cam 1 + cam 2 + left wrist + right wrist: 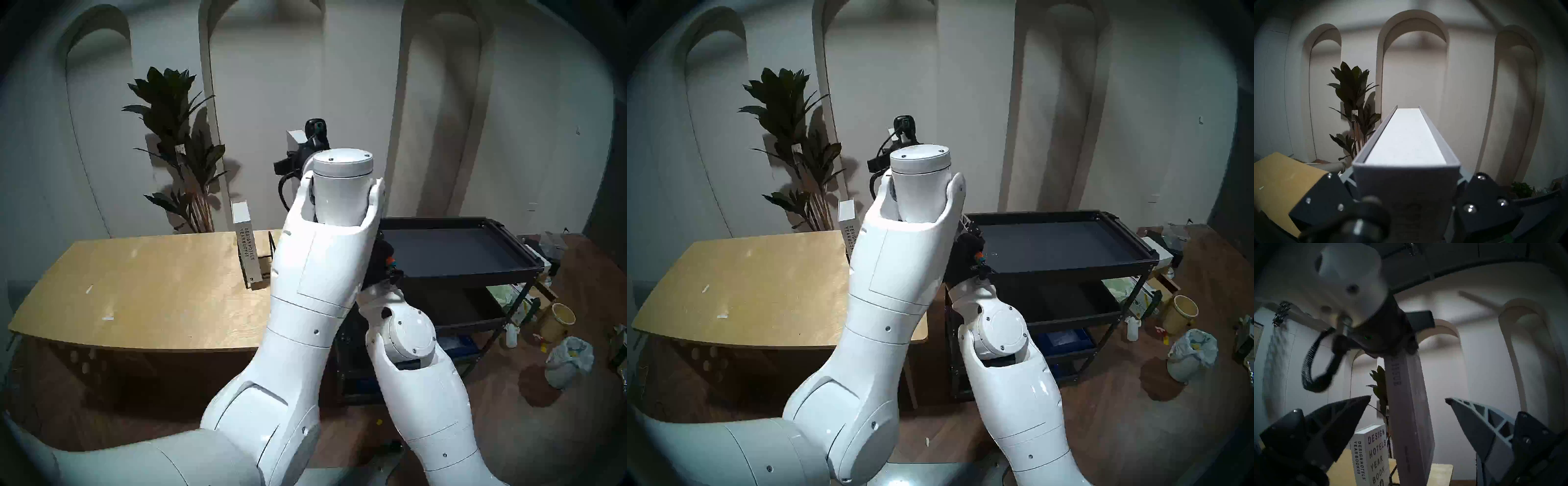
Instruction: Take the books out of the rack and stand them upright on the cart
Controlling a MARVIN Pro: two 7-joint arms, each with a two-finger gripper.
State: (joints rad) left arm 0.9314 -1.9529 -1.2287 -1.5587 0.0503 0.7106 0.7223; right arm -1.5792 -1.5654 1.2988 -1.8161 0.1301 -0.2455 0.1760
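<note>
My left gripper [1407, 181] is raised high and shut on the taller grey-white book [1405, 139], holding it near its top, with the spine hanging downward [1407, 412]. In the head view only its top corner [294, 139] shows above my left forearm. My right gripper [1408, 397] stands open below, one finger on each side of the hanging book and not touching it. The shorter book, "DESIGN HOTELS YEARBOOK 09" [247, 251], stands upright in the black wire rack [271, 242] on the wooden table [135, 288]. The black cart [468, 271] stands right of the table, its top tray bare.
A tall potted plant [176, 152] stands behind the table against the arched wall. On the floor right of the cart lie a yellow bucket [559, 319], a white bag [570, 359] and other clutter. My left forearm hides the rack's right part and the cart's left end.
</note>
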